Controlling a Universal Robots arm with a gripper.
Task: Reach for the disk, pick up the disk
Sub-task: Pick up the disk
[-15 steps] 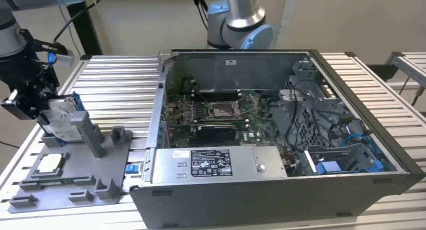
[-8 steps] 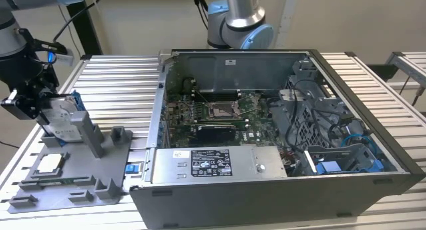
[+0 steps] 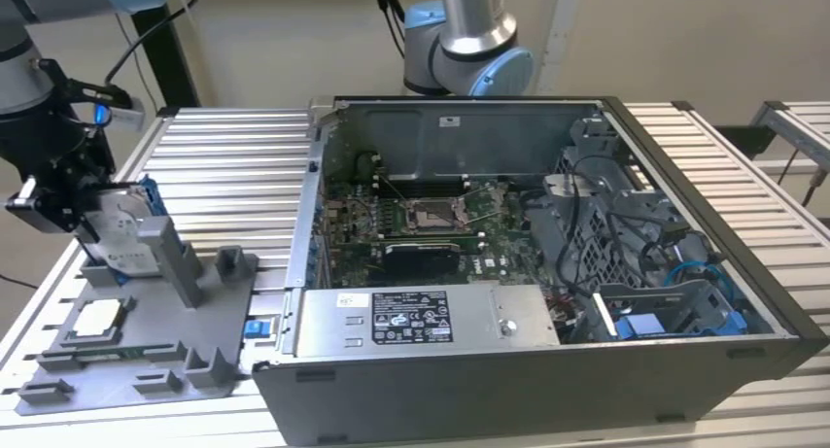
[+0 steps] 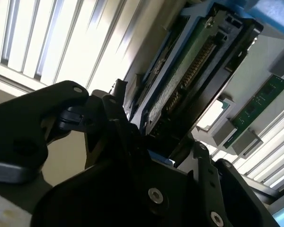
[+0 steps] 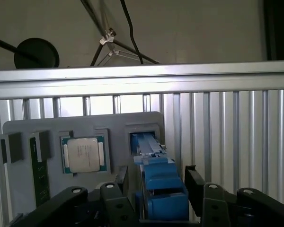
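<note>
Currently: gripper point(image 5: 156, 183) straddles disk point(image 3: 126, 226), upright in gray fixture point(image 3: 143, 365), left of exterior view; grip state cannot be told. Slatted aluminum table point(image 3: 233, 156) carries fixture, open PC case point(image 3: 519, 380). Beige wall point(image 3: 286, 40) along frame top.

The flat silver metal hard drive with blue plastic rails point(image 3: 126, 236) is standing on edge in the grey plastic holder point(image 3: 155, 370).

disk point(image 3: 123, 224): silver metal, blue plastic rails | surface point(image 3: 221, 166): ribbed bare metal, slightly shiny | holder point(image 3: 143, 370): grey matt plastic | hand point(image 5: 161, 189): black, matt | computer case point(image 3: 519, 380): grey metal
</note>
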